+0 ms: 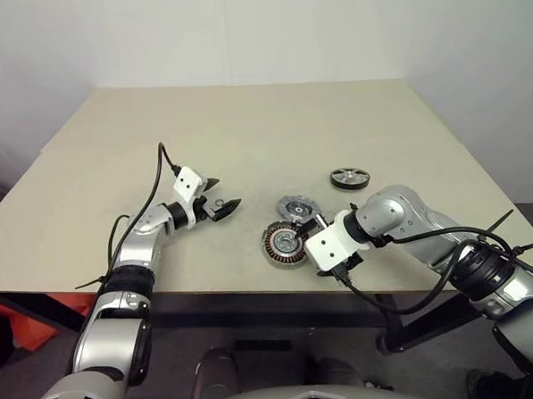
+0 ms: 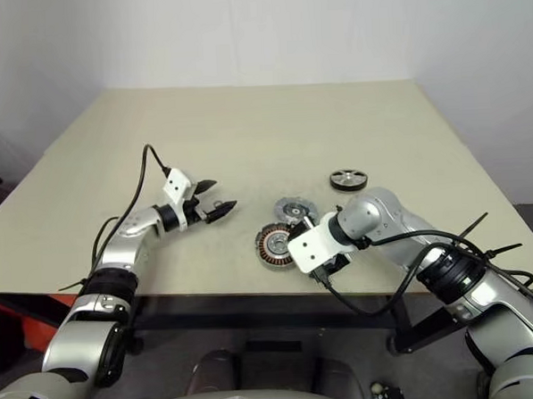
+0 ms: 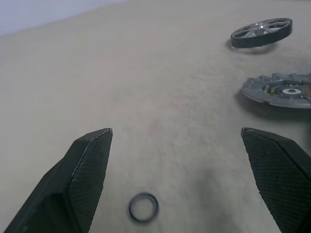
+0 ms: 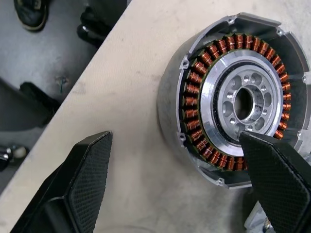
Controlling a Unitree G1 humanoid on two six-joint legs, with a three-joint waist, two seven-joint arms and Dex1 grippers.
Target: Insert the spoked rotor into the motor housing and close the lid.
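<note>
The motor housing (image 4: 238, 97), a silver casing with copper windings around a grey hub, lies open side up near the table's front edge. Just behind it lies the lid (image 1: 295, 208), a grey notched disc. Farther back and to the right sits the spoked rotor (image 1: 349, 178), flat on the table. My right gripper (image 4: 174, 141) points down over the housing's right side, open. One of its fingers (image 4: 277, 179) covers the housing's rim and nothing is held. My left gripper (image 1: 223, 193) hovers open and empty to the left of the parts, pointing toward them.
A small black ring (image 3: 143, 208) lies on the beige table (image 1: 244, 120) just below my left gripper. The table's front edge (image 4: 73, 92) runs close beside the housing, with floor below. Open tabletop stretches behind and to the left.
</note>
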